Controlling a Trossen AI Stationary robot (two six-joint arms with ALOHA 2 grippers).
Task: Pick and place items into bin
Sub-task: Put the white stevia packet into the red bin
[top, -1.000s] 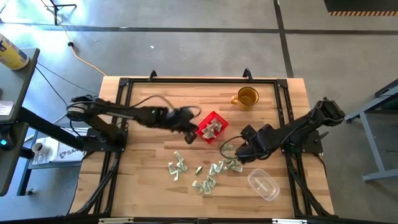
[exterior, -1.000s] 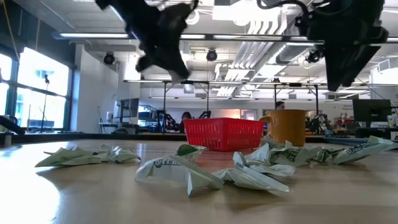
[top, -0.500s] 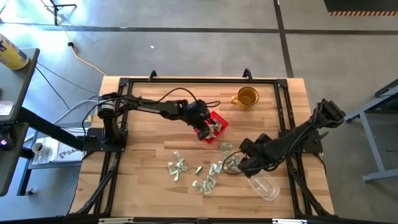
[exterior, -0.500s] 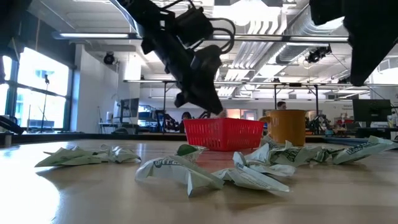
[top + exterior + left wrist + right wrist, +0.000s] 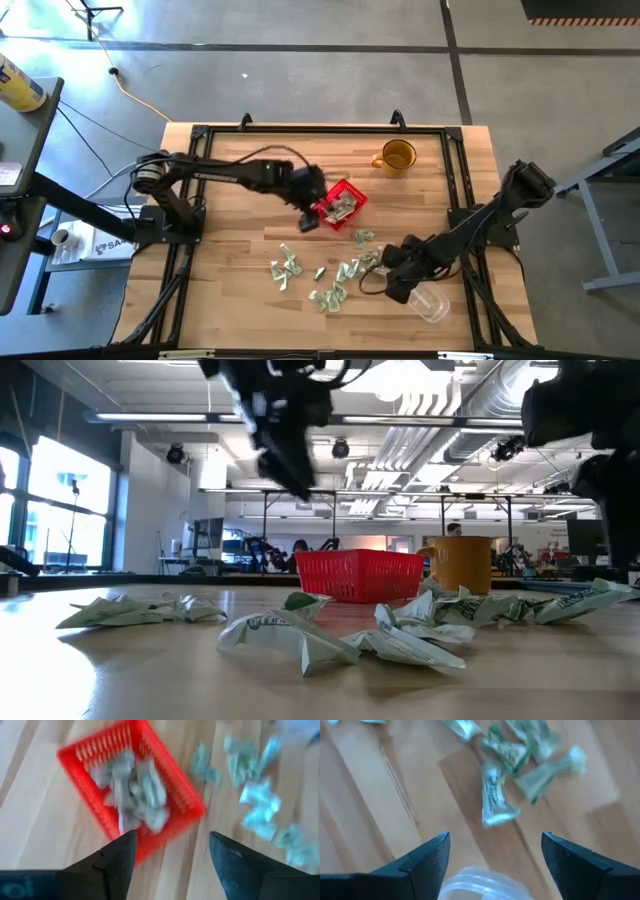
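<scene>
Left gripper [image 5: 308,217], fingers spread and empty, hovers at the bin's [image 5: 341,206] 9 o'clock edge; right gripper [image 5: 392,278] likewise, above items [image 5: 352,268].

Left gripper [image 5: 310,219] raised mid-table, jaws apart, right gripper [image 5: 385,283] low, jaws apart

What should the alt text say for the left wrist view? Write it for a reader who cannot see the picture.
Seen from the left wrist camera, the left gripper hangs open and empty above a red bin already holding several pale wrapped items. More wrapped items lie scattered on the wooden table beyond the bin.
</scene>
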